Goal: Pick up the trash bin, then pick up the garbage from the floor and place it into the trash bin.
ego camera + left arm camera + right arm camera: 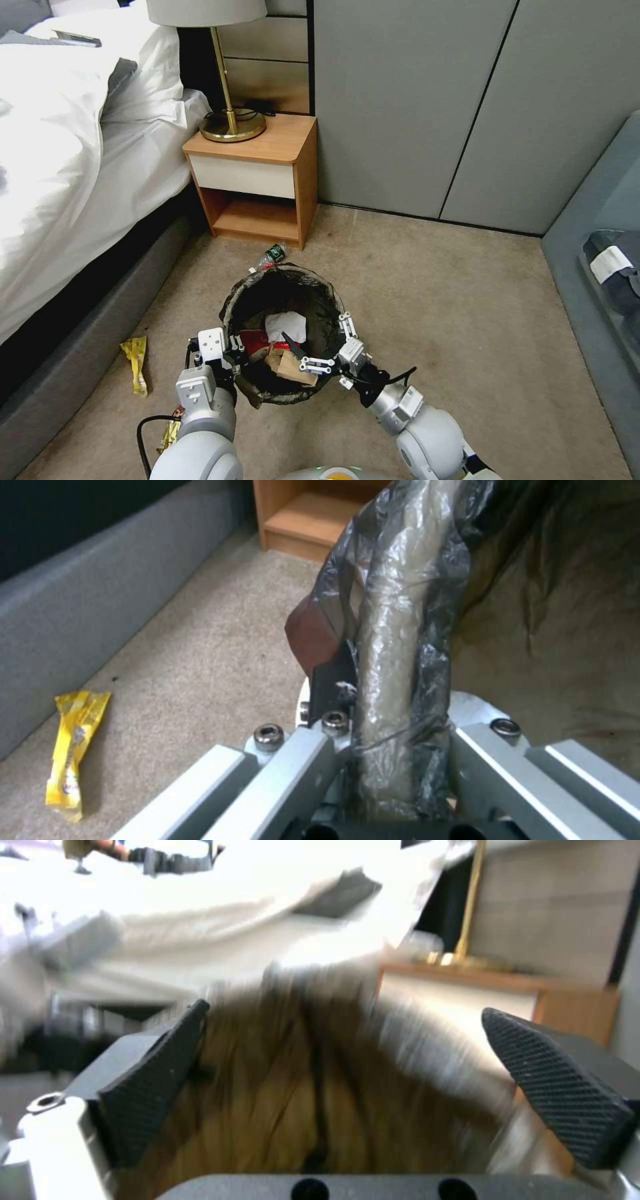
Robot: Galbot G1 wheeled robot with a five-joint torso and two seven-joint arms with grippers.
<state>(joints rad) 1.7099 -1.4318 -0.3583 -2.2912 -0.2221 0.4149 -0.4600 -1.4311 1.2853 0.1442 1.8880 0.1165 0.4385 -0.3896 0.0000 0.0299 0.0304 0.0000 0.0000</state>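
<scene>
The trash bin (313,303), round with a dark bag liner, is in the middle of the carpet. White tissue, a red wrapper and brown paper lie inside it. My left gripper (232,350) is shut on the bin's near-left rim; the left wrist view shows the liner-covered rim (393,655) clamped in my left gripper (397,745). My right gripper (331,345) stands open at the bin's near-right rim, with nothing between its fingers (153,1080). Garbage on the floor: a yellow wrapper (135,363) (73,750) left of the bin and a small green-labelled bottle (270,256) just beyond it.
A wooden nightstand (257,177) with a brass lamp (230,123) stands beyond the bin. The bed (67,167) and its grey base run along the left. Grey wall panels are at the back, and a grey sofa (600,280) is on the right. Another wrapper (168,435) lies by my left arm.
</scene>
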